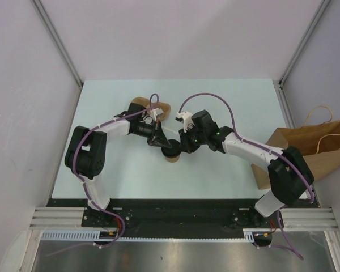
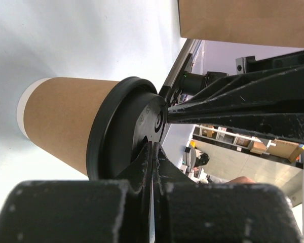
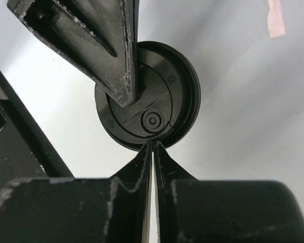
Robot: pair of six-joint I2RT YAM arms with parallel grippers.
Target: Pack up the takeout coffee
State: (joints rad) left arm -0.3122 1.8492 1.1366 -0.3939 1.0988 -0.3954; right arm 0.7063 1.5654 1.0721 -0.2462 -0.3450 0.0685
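Small tan kraft-paper takeout coffee cup [image 1: 171, 156] stands upright mid pale bench [image 1: 226, 113], round black plastic lid [image 3: 173, 96] on. Left hand [image 2: 153, 148], fingers together, tips on the lid from 10 o'clock. Right hand [image 3: 151, 146], fingers together too, tips at the lid rim from 3 o'clock. Neither grips the cup. Large brown paper bag with handles [image 1: 323, 148] lies at 3 o'clock, well apart. Brown pulp carrier [image 1: 165, 107] at 12 o'clock, partly hidden. Judgement: lidding about done, packing not begun.

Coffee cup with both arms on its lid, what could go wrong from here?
Neither the left fingers nor the right fingers grip the coffee cup. Both pairs are shut and touch its black lid off-centre, so it may tip or skid. Their tips sit close together and could collide.
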